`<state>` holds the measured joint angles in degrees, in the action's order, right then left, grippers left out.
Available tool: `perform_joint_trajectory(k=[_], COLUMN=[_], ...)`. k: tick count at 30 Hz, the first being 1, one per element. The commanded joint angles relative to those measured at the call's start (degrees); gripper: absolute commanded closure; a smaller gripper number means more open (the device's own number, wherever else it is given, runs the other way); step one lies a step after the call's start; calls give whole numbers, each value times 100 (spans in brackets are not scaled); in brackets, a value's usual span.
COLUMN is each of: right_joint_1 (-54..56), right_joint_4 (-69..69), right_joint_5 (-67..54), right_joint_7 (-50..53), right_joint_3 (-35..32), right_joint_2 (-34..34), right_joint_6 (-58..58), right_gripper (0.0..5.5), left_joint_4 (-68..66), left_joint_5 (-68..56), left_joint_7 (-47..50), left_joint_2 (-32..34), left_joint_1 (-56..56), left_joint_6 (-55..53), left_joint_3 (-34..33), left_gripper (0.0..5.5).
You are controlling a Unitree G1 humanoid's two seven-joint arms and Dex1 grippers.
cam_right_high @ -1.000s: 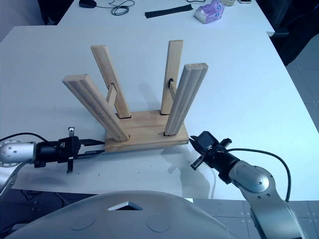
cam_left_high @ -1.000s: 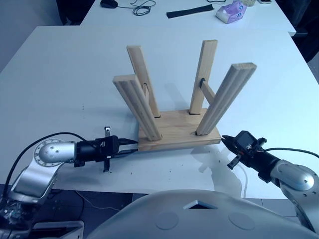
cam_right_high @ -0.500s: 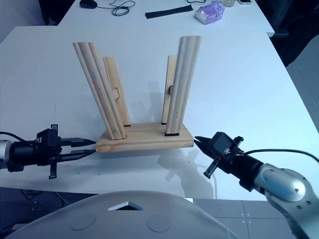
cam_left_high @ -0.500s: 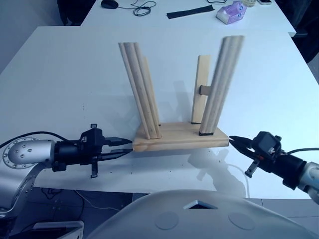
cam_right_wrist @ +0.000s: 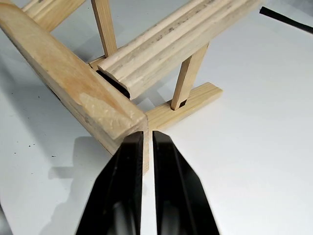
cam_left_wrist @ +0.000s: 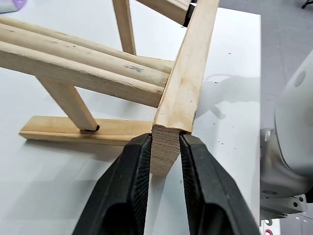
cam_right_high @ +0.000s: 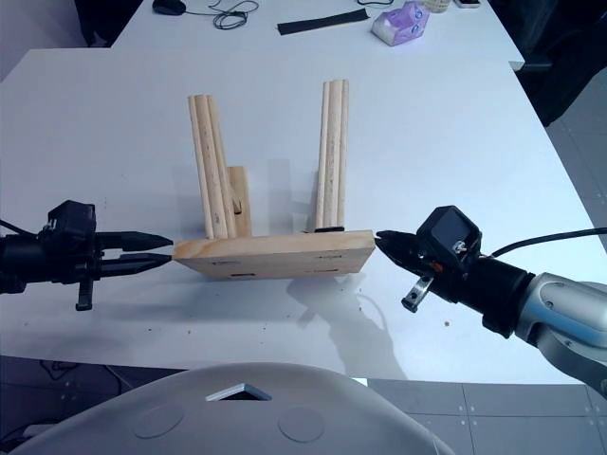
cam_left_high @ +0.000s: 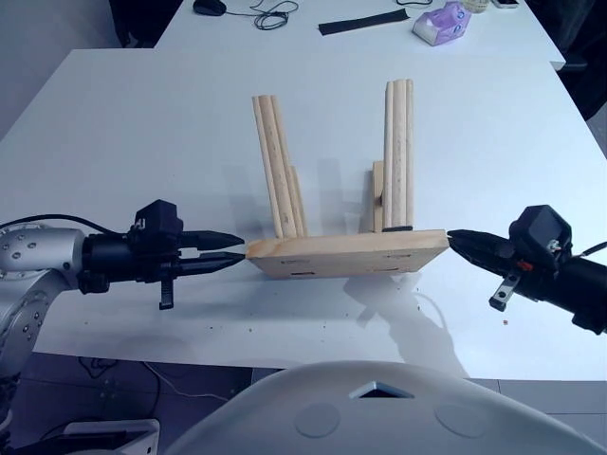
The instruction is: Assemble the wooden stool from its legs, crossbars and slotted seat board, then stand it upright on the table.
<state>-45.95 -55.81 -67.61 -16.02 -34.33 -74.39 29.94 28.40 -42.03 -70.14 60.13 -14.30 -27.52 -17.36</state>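
The assembled wooden stool is tipped onto its side, its legs [cam_left_high: 277, 166] pointing away. Its slotted seat board [cam_left_high: 346, 254] is seen edge-on and stands on its long edge on the white table [cam_left_high: 142, 123], with a shadow under it. My left gripper [cam_left_high: 237, 256] is shut against the board's left end; in the left wrist view its black fingertips press against the board end [cam_left_wrist: 165, 147]. At the board's right end corner [cam_right_wrist: 110, 115] my right gripper [cam_left_high: 453, 239] is shut, its fingertips [cam_right_wrist: 131, 147] pressing against the corner. A crossbar [cam_right_wrist: 188, 78] joins two legs.
Behind stands a second table with a black mouse [cam_left_high: 208, 7], cables, a black strip [cam_left_high: 365, 21] and a purple pack [cam_left_high: 440, 21]. The table's front edge runs well below both grippers. Bare tabletop lies to the left, right and behind the stool.
The stool was tipped: its seat board went from lying flat to standing on its long edge on the table. Both grippers rose, staying on the board's two ends.
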Motion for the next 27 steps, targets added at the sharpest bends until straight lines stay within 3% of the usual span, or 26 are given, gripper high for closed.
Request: perform_joint_trajectory(k=[1, 5, 9, 12, 16, 20, 27], right_joint_1=[-107, -276, -612, -900, -713, 136, 1365], right_joint_4=[-416, -354, 193, 713, 1549, 2008, 2760], right_joint_5=[133, 615, 1912, 3188, 4630, 5262, 5677], right_joint_7=[-293, -676, -1318, -1783, -2437, -2853, -3197], right_joint_3=[134, 115, 153, 611, 1605, 2586, 3508], right_joint_2=[304, 773, 1151, 1406, 1716, 1875, 2269], right_joint_6=[192, 495, 392, -200, -1714, -2306, -2661], right_gripper=[515, 478, 426, 390, 390, 390, 390], left_joint_4=[-236, -792, -1422, -2206, -3158, -3988, -4551], left_joint_5=[553, 1213, 1439, 1863, 2303, 2759, 2947], left_joint_7=[-488, -633, -877, -1081, -1480, -1598, -1219], left_joint_2=[-147, -233, -206, -299, -486, -889, -1518], left_joint_1=[-26, -67, 261, 571, 730, 1005, 1449], left_joint_6=[810, 1587, 1923, 2729, 3972, 5238, 5771], left_joint_3=[402, 633, 750, 938, 1298, 1755, 2137], left_gripper=[442, 445, 395, 358, 358, 358, 358])
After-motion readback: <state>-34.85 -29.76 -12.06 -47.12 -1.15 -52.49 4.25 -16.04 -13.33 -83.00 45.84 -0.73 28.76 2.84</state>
